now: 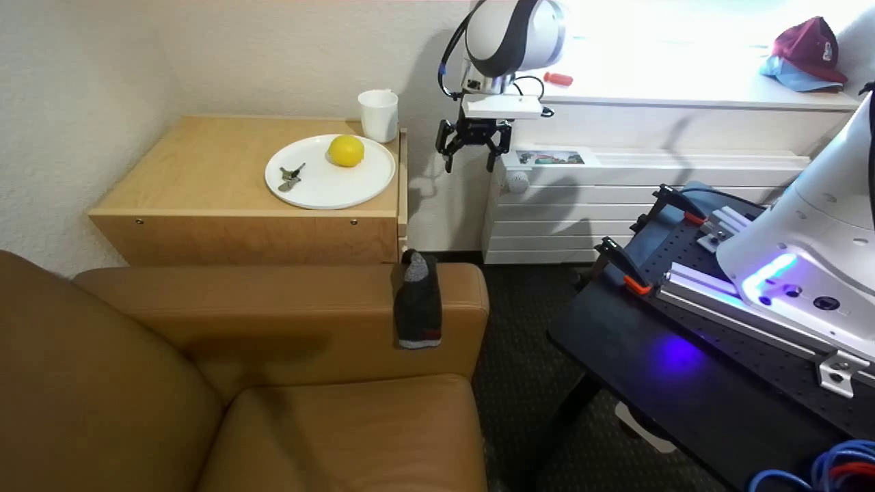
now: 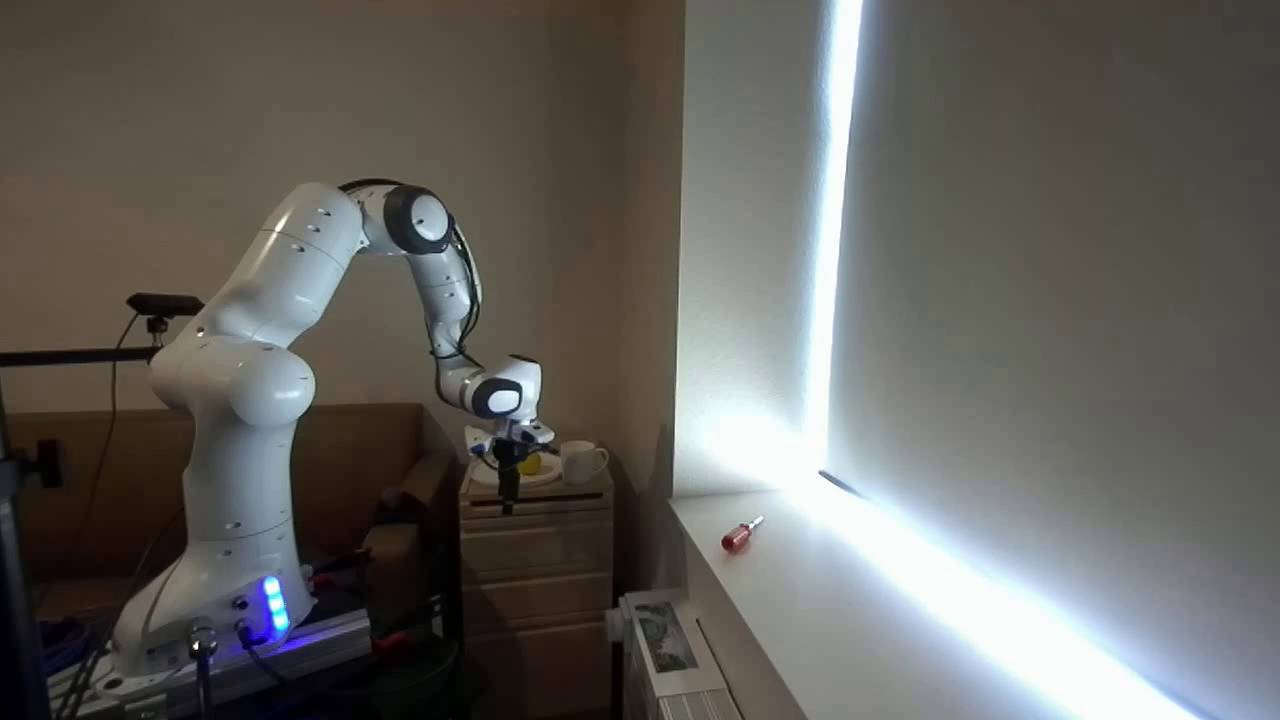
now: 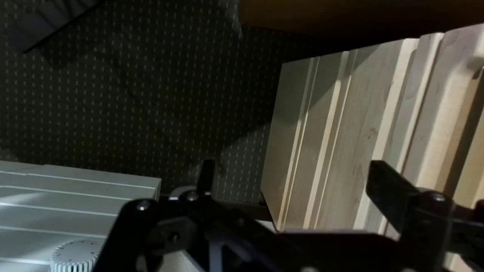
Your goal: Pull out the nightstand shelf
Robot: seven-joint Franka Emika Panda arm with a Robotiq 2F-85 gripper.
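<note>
1. Step in hand: approach, I'd judge. No grasp made, pull not begun.
2. My end effector point(image 1: 469, 167) points down in front of the nightstand point(image 1: 205, 160); in an exterior view it hangs apart from it. Fingers spread wide, nothing held.
3. Target: the shelf point(image 1: 403, 181). I take it to be the narrow tan strip along the nightstand's front edge. Wrist view is dark and cuts that part off at its right border, so I can't swear to it.
4. Useful: a dark gap point(image 3: 466, 145) just behind that strip; likely my way in for one finger.
5. Next move calls for: shift over to the nightstand, one finger lined up with the gap, the other outside, then down and squeeze.
6. After that: straight, level pull away from the front. Skewed pull could bind.
7. Watch the mug point(image 1: 377, 117) and the plate point(image 1: 328, 191) with its lemon point(image 1: 346, 151), near that edge.
</note>
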